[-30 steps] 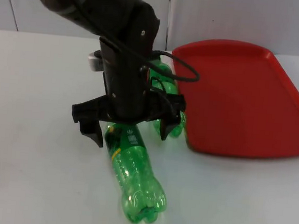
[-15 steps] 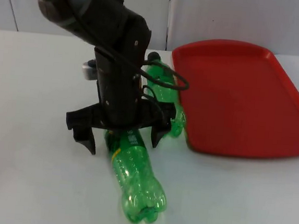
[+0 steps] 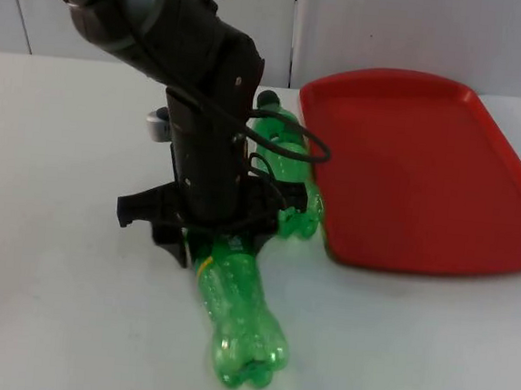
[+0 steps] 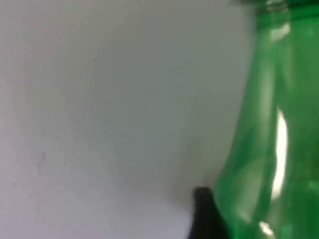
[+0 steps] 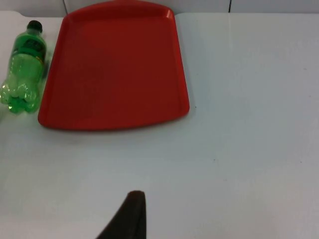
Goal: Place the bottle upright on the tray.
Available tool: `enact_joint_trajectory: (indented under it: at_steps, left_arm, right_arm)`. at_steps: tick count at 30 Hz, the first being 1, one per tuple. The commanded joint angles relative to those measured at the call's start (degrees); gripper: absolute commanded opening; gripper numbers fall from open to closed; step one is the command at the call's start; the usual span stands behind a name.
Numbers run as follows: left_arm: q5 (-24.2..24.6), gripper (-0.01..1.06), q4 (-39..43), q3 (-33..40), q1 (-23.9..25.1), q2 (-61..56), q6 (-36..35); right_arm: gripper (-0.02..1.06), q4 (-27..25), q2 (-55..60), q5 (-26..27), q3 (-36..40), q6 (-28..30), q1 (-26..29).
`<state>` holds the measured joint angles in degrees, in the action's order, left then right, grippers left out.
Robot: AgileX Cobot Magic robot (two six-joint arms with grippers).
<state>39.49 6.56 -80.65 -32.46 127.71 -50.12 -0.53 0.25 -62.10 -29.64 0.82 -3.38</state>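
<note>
A green plastic bottle (image 3: 240, 321) lies on its side on the white table, base toward the front edge. My left gripper (image 3: 218, 244) is down over its upper body, shut on it with a finger on each side. The left wrist view has the green bottle (image 4: 269, 139) pressed against one black fingertip (image 4: 204, 214). The red tray (image 3: 427, 173) lies flat to the right with nothing on it. In the right wrist view the tray (image 5: 114, 64) lies well ahead of my right gripper (image 5: 130, 214), which waits over bare table.
A second green bottle (image 3: 287, 156) with a black cap lies on its side between my left arm and the tray's left rim. That second bottle (image 5: 24, 64) rests beside the tray in the right wrist view too. White table stretches left and in front.
My left gripper's fingers stood wide apart astride the near bottle; they have come down and closed in against its sides. The bottle has shifted slightly.
</note>
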Motion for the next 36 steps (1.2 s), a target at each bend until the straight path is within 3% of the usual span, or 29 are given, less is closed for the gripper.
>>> enact_joint_trajectory:
  at_steps: [1,2,3,4,18,29,35,36]
  left_arm:
    - [1.3,0.19,-0.3,-0.3,0.0,-0.2,0.3]
    - [1.3,0.19,-0.3,-0.3,0.0,-0.2,0.3]
    - [1.5,0.01,-0.3,-0.3,0.0,-0.2,1.1]
    - [1.8,0.00,-0.3,-0.3,0.0,-0.3,1.7]
    - [1.6,0.00,-0.6,-0.3,0.0,-3.0,3.8]
    - [-7.5,0.00,10.1,-0.3,0.0,-16.1,3.8]
    - [-18.6,0.00,16.8,-0.3,0.0,-25.3,3.8]
    - [-18.6,0.00,16.8,-0.3,0.0,-25.3,3.8]
  right_arm:
    - [1.04,-0.2,-0.2,0.3,0.1,0.1,0.4]
    - [1.04,-0.2,-0.2,0.3,0.1,0.1,0.4]
    - [1.04,-0.2,-0.2,0.3,0.1,0.1,0.4]
    - [1.04,-0.2,-0.2,0.3,0.1,0.1,0.4]
    - [1.04,-0.2,-0.2,0.3,0.1,0.1,0.4]
    - [1.04,-0.2,-0.2,0.3,0.1,0.1,0.4]
    - [1.04,-0.2,-0.2,0.3,0.1,0.1,0.4]
    - [1.04,-0.2,-0.2,0.3,0.1,0.1,0.4]
